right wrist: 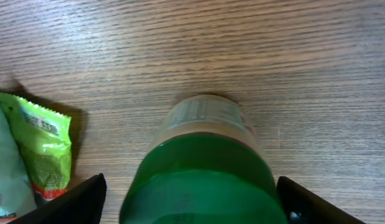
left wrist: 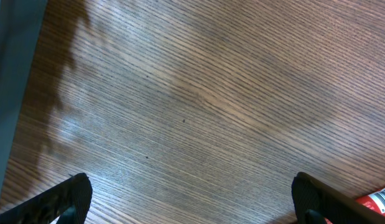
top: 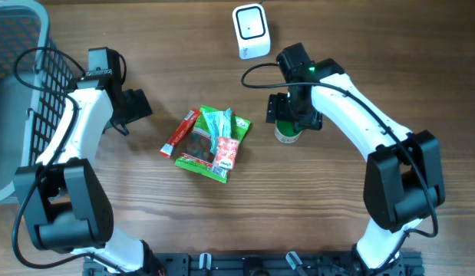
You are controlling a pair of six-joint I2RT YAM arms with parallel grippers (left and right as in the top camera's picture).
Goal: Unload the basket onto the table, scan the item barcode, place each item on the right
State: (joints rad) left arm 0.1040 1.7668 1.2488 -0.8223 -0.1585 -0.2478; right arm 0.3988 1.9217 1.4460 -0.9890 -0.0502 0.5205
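Right wrist view: nearest you, the right hand [right wrist: 192, 202] straddles the bottle [right wrist: 204, 180], its fingers [right wrist: 74, 202] apart, one on each side of the green cap. You can see a strip of tabletop [right wrist: 242, 43] between the left finger and the cap. On the right side you cannot tell whether finger and cap touch. The bottle stands upright with its pale label facing away from you. To its left, apart from it, lies a green packet [right wrist: 40, 143].

From overhead, the snack packets [top: 214, 142] sit in a heap mid-table, left of the bottle. A red stick packet [top: 179, 132] lies against the heap's left edge. The left hand [left wrist: 192, 202] is further left with its fingers spread wide over bare wood, holding nothing, and the red packet's end peeks in at the lower right corner of its view. The grey basket [top: 14, 92] fills the far left edge.

Farthest off, the white scanner [top: 251, 31] stands at the far side, slightly left of the bottle. The right arm's own wrist lies over the stretch between them.
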